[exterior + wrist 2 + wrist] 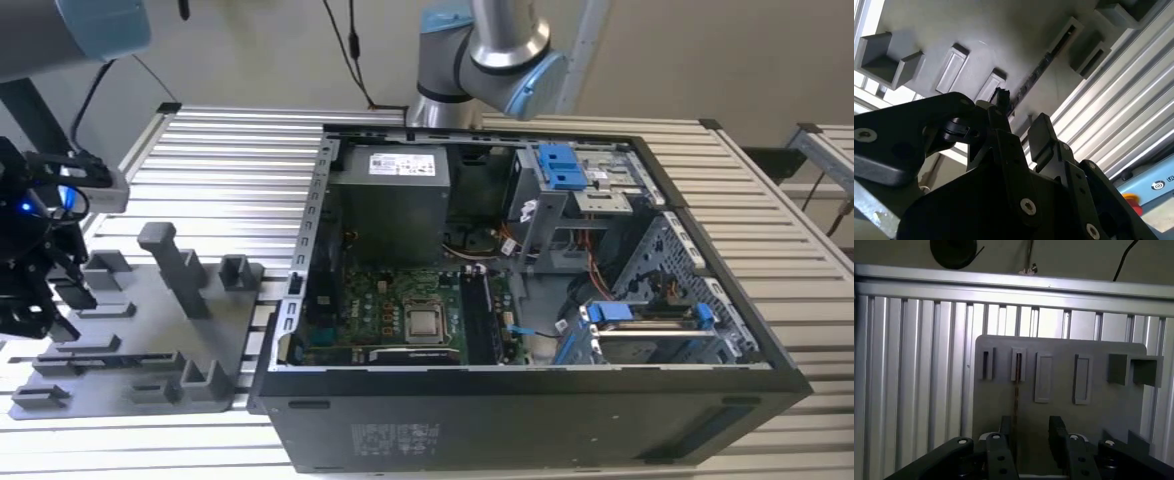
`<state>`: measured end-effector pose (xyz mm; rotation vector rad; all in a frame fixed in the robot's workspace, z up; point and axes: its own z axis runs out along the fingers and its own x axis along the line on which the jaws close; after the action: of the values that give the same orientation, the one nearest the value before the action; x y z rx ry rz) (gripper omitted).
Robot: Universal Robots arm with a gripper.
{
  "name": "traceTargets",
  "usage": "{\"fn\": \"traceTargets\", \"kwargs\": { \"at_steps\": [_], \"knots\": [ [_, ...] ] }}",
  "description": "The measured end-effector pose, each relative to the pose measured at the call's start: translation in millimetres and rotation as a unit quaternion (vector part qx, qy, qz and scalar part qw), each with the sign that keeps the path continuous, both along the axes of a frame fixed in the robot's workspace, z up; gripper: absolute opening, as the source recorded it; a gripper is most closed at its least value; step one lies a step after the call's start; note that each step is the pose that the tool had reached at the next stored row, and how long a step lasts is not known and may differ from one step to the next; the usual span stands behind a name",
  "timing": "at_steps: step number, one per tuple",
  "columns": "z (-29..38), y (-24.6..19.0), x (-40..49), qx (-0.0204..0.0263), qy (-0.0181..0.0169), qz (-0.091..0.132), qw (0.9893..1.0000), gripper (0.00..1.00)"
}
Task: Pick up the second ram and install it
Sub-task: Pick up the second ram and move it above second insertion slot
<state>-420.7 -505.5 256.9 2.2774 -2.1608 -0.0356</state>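
Second ram [1016, 385]: found it as a thin, long, dark circuit strip, standing on its long edge in a narrow slot of a flat grey plastic holder plate [1094, 415] with raised blocks and upright posts. Saw it edge-on in both wrist views, so read it as little more than a dark line running along the plate. Judged it seated in the slot, not lifted. Found the black two-fingered gripper [1030, 422] hanging close above that plate, at the exterior view's left. Noted its jaws standing apart at a middling gap, gripping nothing. Saw the black fingers [1005, 427] set one to either side of the strip's line, with the strip much nearer one than the other; could not tell whether touching. Located the plate on a silver ribbed aluminium table [227, 170], just beside the side wall of an open black metal computer case [534, 430] lying toward the exterior view's right. Inside the case, made out a green motherboard [387, 300] lying flat, a square silver processor [426, 322] near its middle, and long black memory slots [478, 320] just beside that processor. Beyond the case, saw the grey robot arm with light-blue joint caps [481, 45].
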Motion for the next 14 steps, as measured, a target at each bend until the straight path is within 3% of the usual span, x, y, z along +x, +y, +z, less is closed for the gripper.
{"fn": "traceTargets", "kwargs": {
  "at_steps": [14],
  "knots": [
    [-20.1, -1.0, -0.6, 0.0, -0.0003, 0.005, 1.0, 0.44]
  ]
}}
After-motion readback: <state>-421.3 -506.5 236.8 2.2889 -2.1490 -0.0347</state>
